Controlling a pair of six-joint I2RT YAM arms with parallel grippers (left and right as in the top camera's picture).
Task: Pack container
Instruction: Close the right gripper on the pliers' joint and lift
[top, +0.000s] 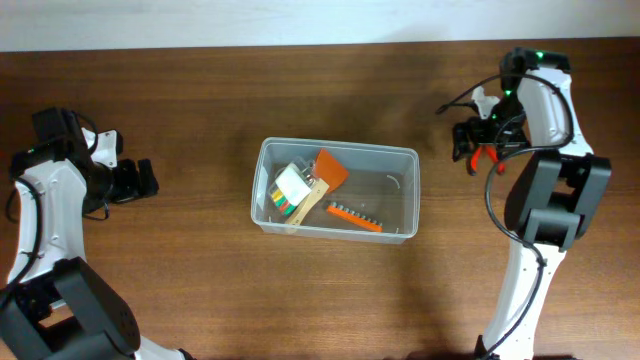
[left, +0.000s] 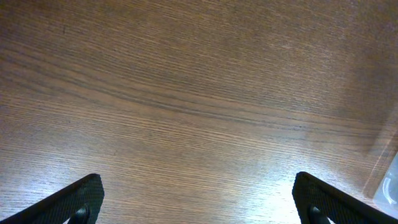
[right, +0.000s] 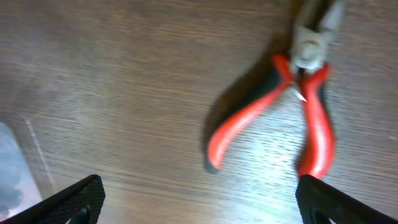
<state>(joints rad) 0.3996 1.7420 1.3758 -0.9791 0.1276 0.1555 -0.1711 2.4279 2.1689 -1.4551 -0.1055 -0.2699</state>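
Observation:
The clear plastic container (top: 400, 160) sits mid-table and holds an orange scraper (top: 331, 168), an orange bit strip (top: 356, 217) and a small white and green pack (top: 290, 187). Red-handled pliers (right: 298, 106) lie on the wood at the far right, also seen from overhead (top: 487, 152). My right gripper (right: 199, 202) is open just above the pliers, with one handle end between its fingertips. My left gripper (left: 198, 199) is open and empty over bare wood at the far left (top: 140, 180). A corner of the container shows in the left wrist view (left: 387, 180).
The table is dark brown wood (top: 200, 290). A pale wall edge runs along the back (top: 250, 25). The right arm's base (top: 555, 200) stands on the near side, well right of the container.

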